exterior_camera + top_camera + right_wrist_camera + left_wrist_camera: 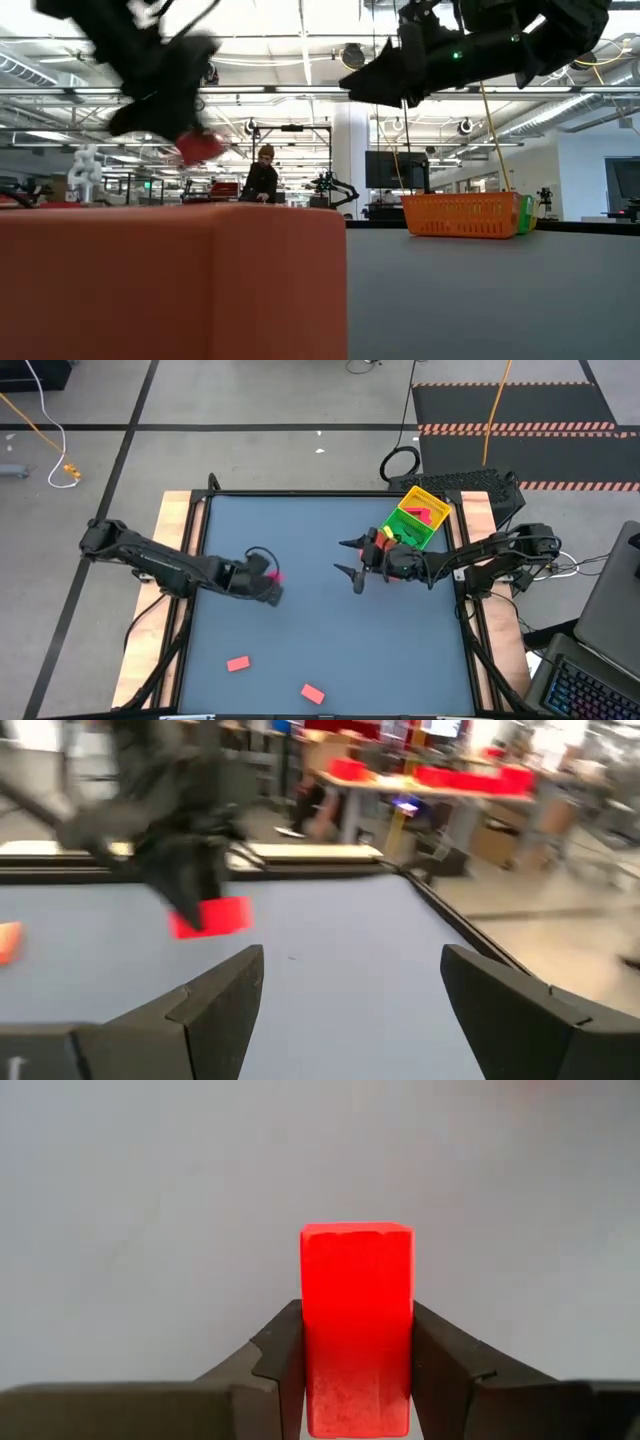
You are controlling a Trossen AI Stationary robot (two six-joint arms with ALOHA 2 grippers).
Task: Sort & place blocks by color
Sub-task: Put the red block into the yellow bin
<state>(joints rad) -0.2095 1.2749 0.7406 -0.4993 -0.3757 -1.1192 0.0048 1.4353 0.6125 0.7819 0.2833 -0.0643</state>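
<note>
My left gripper [270,582] hangs over the middle-left of the table, shut on a red block [357,1310]. The right wrist view also shows that block [210,917], below the dark fingers and above the table top. My right gripper [349,559] stands open and level near the table's middle, beside the tray [437,520], with nothing between its fingers [225,990]. Two more red blocks [238,663] [312,693] lie flat on the table near its front edge. The tray holds several green and red blocks. My left gripper pinches the red block by its two long sides [310,1345], one finger [283,1355] on each side. The fingers slant down from the table's left and lie along the block, whose free end sticks out past the fingertips. The block [198,147] is lifted clear of the table.
The tray with yellow, green and red compartments sits at the far right of the table. A red block [170,285] fills the low view's near left. Bare blue-grey table top [300,630] lies between the arms. A person [262,180] stands in the room beyond.
</note>
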